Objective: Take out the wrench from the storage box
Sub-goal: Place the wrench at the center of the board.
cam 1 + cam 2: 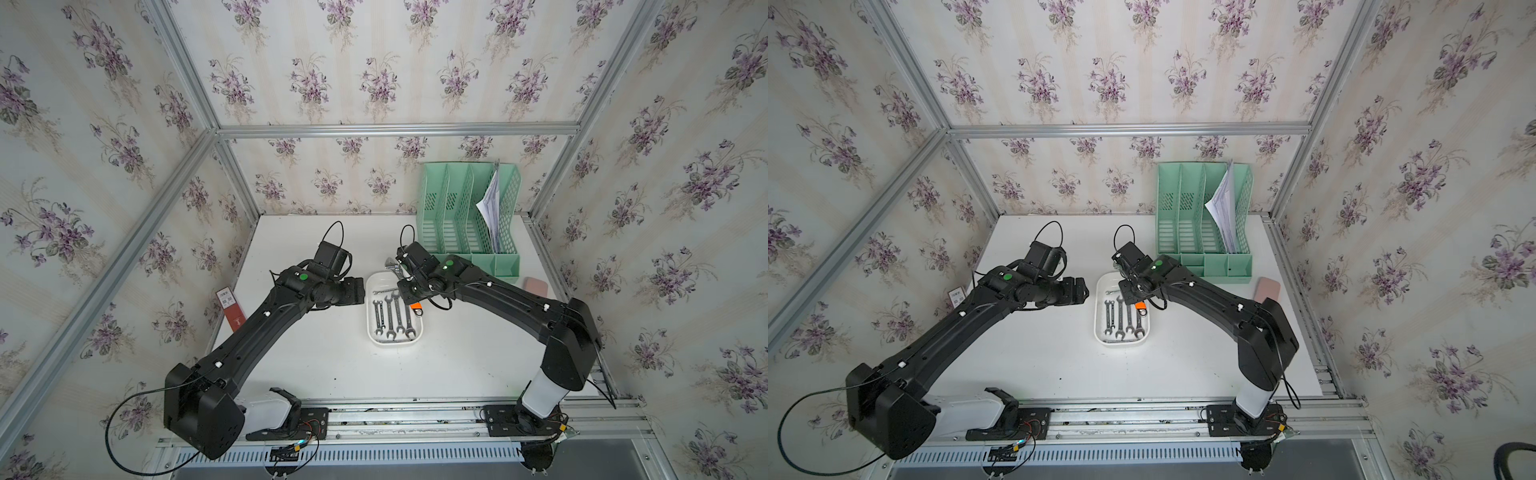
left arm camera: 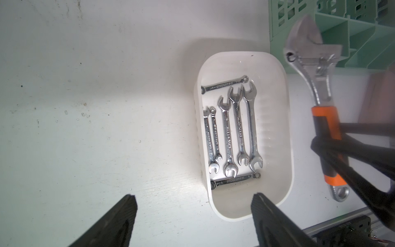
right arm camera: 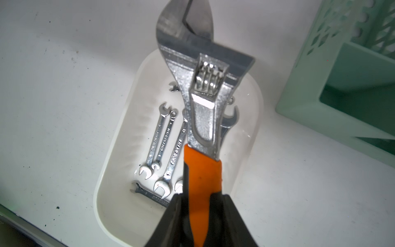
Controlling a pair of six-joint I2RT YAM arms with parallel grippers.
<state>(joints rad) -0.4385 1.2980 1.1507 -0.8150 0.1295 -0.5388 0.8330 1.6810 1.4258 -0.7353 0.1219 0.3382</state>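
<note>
Orange rubber handle of wrench [image 3: 205,119] pinched in right gripper [image 3: 202,195], probably for friction; heavy head forward, held up over storage box [image 2: 288,132] below it; left gripper [image 2: 194,196] spread, empty, box just ahead, small spanners [image 2: 233,132] inside.

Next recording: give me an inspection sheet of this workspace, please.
Surface: white tabletop, scuffed, dark specks.
Job's things: shallow white plastic tray holds seven small chrome wrenches; orange-handled adjustable wrench lifted out.
Clutter: mint-green slotted file rack with papers; flat pink case; red card.
Grippers: left gripper open, empty; right gripper shut on the orange handle.
Cables: black loops at wrists and left base.
Surroundings: floral wallpaper, aluminium frame.
</note>
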